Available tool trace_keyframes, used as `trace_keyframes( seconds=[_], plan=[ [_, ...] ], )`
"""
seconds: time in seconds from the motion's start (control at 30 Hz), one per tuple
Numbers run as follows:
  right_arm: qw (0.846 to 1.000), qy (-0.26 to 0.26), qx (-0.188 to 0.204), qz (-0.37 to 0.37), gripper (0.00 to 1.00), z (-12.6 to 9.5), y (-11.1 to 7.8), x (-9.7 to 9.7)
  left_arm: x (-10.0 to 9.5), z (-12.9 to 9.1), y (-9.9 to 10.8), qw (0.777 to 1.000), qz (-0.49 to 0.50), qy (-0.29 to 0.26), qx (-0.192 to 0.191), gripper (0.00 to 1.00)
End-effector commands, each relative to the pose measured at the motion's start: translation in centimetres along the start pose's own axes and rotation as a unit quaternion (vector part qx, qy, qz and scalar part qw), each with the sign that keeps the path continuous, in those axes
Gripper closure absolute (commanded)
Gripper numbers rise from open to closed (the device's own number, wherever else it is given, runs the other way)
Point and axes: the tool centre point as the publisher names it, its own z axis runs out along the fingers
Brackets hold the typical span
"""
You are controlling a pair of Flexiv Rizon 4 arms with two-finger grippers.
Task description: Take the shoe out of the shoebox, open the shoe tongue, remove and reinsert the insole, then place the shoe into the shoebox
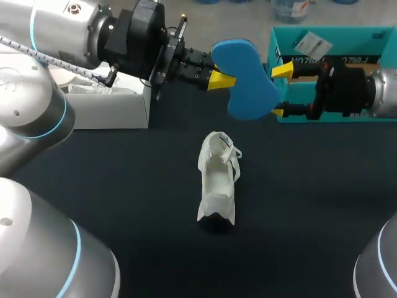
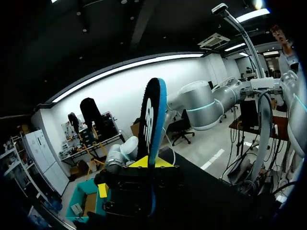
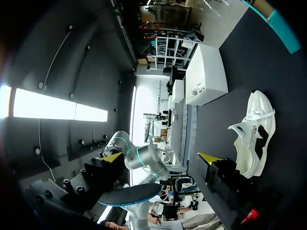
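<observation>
Here the left gripper is clamping the blue insole at its waist, one yellow tip lying on its upper face. It is holding the insole in the upper middle of the frame, above the dark table. The right gripper is coming in from the frame's right with its fingers standing wide apart, one on either side of the insole's broad end. From above neither finger seems to be pressing on it, and the right wrist view agrees, showing the insole lying between two parted tips. The white shoe is resting on the table at the centre of the frame, lower than the insole and well apart from both grippers. Its long axis is running from upper to lower frame, while the insole's own slants from upper left to lower right (which end is the toe is hard to tell). Judging by this, the insole is going back in next, so it has to travel down the frame and meet the shoe's opening lengthwise. Nothing is lying between the two. A teal box, probably the shoebox, is sitting at the upper right behind the right gripper, and a white box is sitting at the upper left beneath the left arm.
</observation>
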Motion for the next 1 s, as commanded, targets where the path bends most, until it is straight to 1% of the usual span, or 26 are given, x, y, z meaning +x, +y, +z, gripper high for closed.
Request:
trace_keyframes(
  seconds=[0.03, 0.13, 0.17, 0.2, 0.3, 0.83, 0.9, 0.93, 0.97, 1.0],
  plan=[
    [1.000, 0.000, 0.000, 0.000, 0.00, 0.1, 0.1, -0.1, -0.1, -0.8, 2.2, 0.978, 0.207, 0.000, -0.024, 1.00],
    [1.000, 0.000, 0.000, 0.000, 0.00, 0.1, 0.1, -0.1, -0.2, -1.1, 3.7, 0.957, 0.288, 0.009, -0.034, 1.00],
    [1.000, 0.000, 0.000, 0.000, 0.00, 0.1, 0.1, -0.1, -0.4, -1.2, 4.2, 0.948, 0.316, 0.008, -0.037, 1.00],
    [1.000, 0.000, 0.000, 0.000, 0.00, 0.1, 0.1, -0.1, -0.5, -1.2, 4.6, 0.934, 0.355, 0.019, -0.037, 1.00],
    [1.000, 0.000, 0.000, 0.000, 0.00, 0.1, 0.1, -0.1, -0.8, -1.5, 5.4, 0.920, 0.387, 0.035, -0.053, 1.00],
    [1.000, 0.000, 0.000, 0.000, 0.00, 0.1, 0.1, -0.1, -0.8, -1.5, 5.4, 0.920, 0.387, 0.035, -0.053, 1.00],
    [1.000, 0.000, 0.000, 0.000, 0.00, 0.1, 0.1, -0.1, -0.2, -1.2, 6.2, 0.923, 0.377, 0.017, -0.069, 1.00],
    [1.000, 0.000, 0.000, 0.000, 0.00, 0.1, 0.1, -0.1, 0.0, -1.1, 6.8, 0.917, 0.391, 0.018, -0.081, 1.00],
    [1.000, 0.000, 0.000, 0.000, 0.00, 0.1, 0.1, -0.1, 0.3, -1.0, 7.4, 0.917, 0.387, 0.010, -0.092, 1.00],
    [1.000, 0.000, 0.000, 0.000, 0.00, 0.1, 0.1, -0.1, 0.4, -1.0, 7.7, 0.916, 0.391, 0.007, -0.093, 1.00]
  ],
)
